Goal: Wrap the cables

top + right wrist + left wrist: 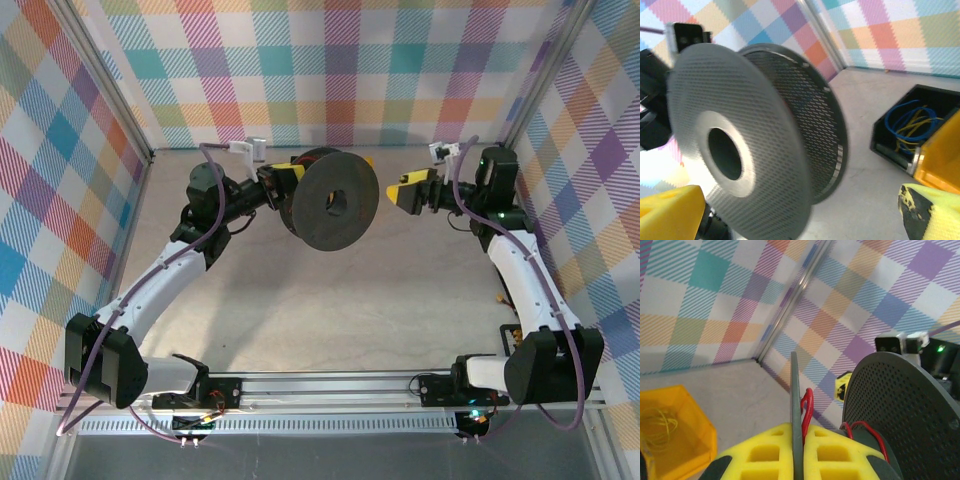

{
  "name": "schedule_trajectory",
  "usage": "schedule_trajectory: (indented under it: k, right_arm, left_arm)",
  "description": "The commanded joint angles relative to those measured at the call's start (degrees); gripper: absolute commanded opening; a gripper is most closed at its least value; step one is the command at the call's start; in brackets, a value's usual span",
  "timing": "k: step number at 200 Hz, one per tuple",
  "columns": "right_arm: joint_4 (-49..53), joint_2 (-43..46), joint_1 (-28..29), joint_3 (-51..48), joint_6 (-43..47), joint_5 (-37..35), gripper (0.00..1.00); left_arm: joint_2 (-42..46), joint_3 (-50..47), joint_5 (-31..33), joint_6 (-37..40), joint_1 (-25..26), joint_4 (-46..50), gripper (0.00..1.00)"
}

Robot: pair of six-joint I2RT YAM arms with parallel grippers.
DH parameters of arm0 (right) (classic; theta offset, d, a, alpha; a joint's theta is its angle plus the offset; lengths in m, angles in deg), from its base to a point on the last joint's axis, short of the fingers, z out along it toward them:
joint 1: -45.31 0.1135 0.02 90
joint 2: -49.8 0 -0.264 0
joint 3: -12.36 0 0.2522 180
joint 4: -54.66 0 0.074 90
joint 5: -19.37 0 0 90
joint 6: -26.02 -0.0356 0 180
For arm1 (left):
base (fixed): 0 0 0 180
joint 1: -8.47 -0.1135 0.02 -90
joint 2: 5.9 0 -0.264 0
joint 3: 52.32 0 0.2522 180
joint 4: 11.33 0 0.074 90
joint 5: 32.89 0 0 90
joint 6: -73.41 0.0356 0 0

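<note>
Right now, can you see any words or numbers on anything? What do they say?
There is no text to read anywhere.
The black spool has only tiny holes and no label.
The yellow bin and the black bin have no writing.
The left end effector has plain yellow fingers.
The walls show only coloured checks.

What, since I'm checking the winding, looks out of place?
The red wire stands in loose loops between the flanges of the black spool, beside the left gripper pinching one flange, instead of lying tight.
</note>
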Motion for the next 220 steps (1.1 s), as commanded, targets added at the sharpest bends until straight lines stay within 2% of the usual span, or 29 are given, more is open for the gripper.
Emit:
schedule_trajectory:
  k: [1, 32, 60, 70, 80, 107, 121, 139, 150, 165, 187, 205, 220]
  right_arm:
    - [3.20, -1.43, 3.90, 3.00, 5.50, 4.72, 0.99]
    - [5.55, -3.17, 6.98, 4.62, 8.70, 4.33, 1.00]
    - [6.68, -3.06, 7.02, 4.85, 9.82, 5.29, 0.94]
    - [7.26, -3.02, 7.01, 5.03, 10.50, 6.66, 0.85]
    - [7.60, -3.01, 7.02, 5.13, 11.01, 8.22, 0.72]
    - [7.65, -3.10, 7.11, 4.90, 11.15, 9.75, 0.30]
    - [7.60, -3.28, 7.11, 4.62, 11.06, 10.55, 0.21]
    - [7.28, -3.20, 7.16, 4.20, 11.04, 10.78, 0.00]
    - [7.31, -2.93, 7.20, 4.02, 11.06, 10.76, 0.00]
    - [7.91, -2.37, 7.16, 3.86, 11.65, 10.97, 0.00]
    - [9.06, -1.53, 7.20, 3.66, 12.75, 11.68, 0.00]
    - [9.41, -1.26, 7.20, 3.34, 13.08, 12.91, 0.00]
    - [9.13, -1.10, 7.24, 2.91, 12.97, 13.41, 0.00]
  left_arm:
    - [-0.24, 2.56, -4.01, -1.20, 0.41, -3.56, 0.00]
    - [-3.83, 3.09, -11.75, -7.86, 0.41, -11.50, 0.00]
    - [-4.56, 3.44, -13.35, -8.44, 0.41, -12.19, 0.00]
    - [-4.70, 3.60, -13.18, -8.29, 0.41, -11.89, 0.00]
    - [-4.95, 3.88, -13.22, -8.00, 0.41, -11.43, 0.00]
    - [-5.92, 4.46, -13.64, -8.79, 0.41, -12.09, 0.00]
    - [-6.53, 4.92, -14.27, -9.58, 0.41, -12.49, 0.00]
    - [-7.24, 5.88, -14.76, -9.65, 0.41, -11.46, 0.00]
    - [-7.12, 6.08, -14.20, -8.71, 0.33, -9.94, 0.00]
    - [-6.21, 6.48, -12.14, -6.20, -0.01, -6.11, 0.19]
    - [-3.76, 7.56, -7.95, -1.14, -0.92, 0.70, 0.42]
    - [-2.16, 9.07, -6.15, 0.87, -2.37, 3.61, 0.51]
    - [-1.64, 10.58, -6.03, 1.19, -4.05, 4.45, 0.54]
